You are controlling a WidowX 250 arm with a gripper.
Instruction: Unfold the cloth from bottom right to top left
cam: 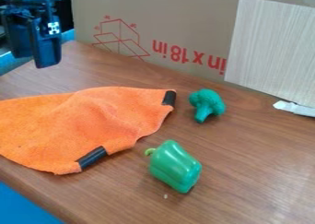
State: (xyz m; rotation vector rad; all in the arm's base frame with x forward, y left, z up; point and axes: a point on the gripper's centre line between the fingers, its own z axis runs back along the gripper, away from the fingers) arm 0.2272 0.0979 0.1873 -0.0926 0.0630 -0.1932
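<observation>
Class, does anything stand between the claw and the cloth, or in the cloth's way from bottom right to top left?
Nothing visible stands between the claw and the cloth. The pepper and broccoli lie off the cloth's right side, apart from it, so they seem clear of the unfolding path too.

One each — cloth (80, 121), broccoli (208, 103), pepper (175, 166)

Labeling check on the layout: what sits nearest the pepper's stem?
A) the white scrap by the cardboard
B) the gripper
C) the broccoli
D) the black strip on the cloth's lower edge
D: the pepper's stem points toward the cloth, with the lower black strip just across a short stretch of bare table.
</observation>
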